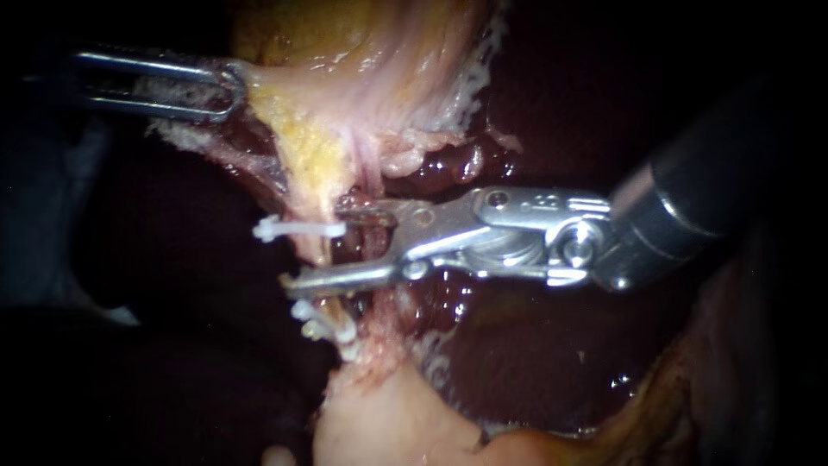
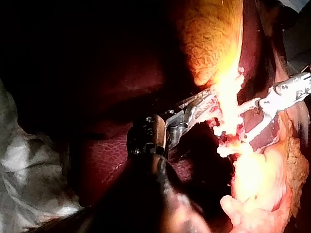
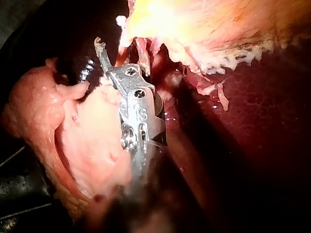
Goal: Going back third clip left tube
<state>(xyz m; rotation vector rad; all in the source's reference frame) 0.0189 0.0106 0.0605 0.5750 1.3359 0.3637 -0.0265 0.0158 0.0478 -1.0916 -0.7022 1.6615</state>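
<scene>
My right instrument (image 1: pixel 321 246) comes in from the right with its jaws open, one above and one below a stretch of the pale left tube (image 1: pixel 317 252). A white clip (image 1: pixel 297 229) sits across that tube between the jaws. Two more white clips (image 1: pixel 328 326) sit below them. My left instrument (image 1: pixel 231 86) at the upper left is shut on the edge of the yellowish gallbladder (image 1: pixel 362 52), holding it taut. In the left wrist view its jaws (image 2: pixel 197 106) grip brightly lit tissue. In the right wrist view one jaw tip (image 3: pixel 100 48) reaches past the tube; the other is hidden.
Dark red liver (image 1: pixel 535 345) lies behind and to the right of the tubes. A second reddish strand (image 1: pixel 378 173) runs just right of the clipped tube. Pale fatty tissue (image 1: pixel 388 423) bulges below. The left side of the endoscope view is dark.
</scene>
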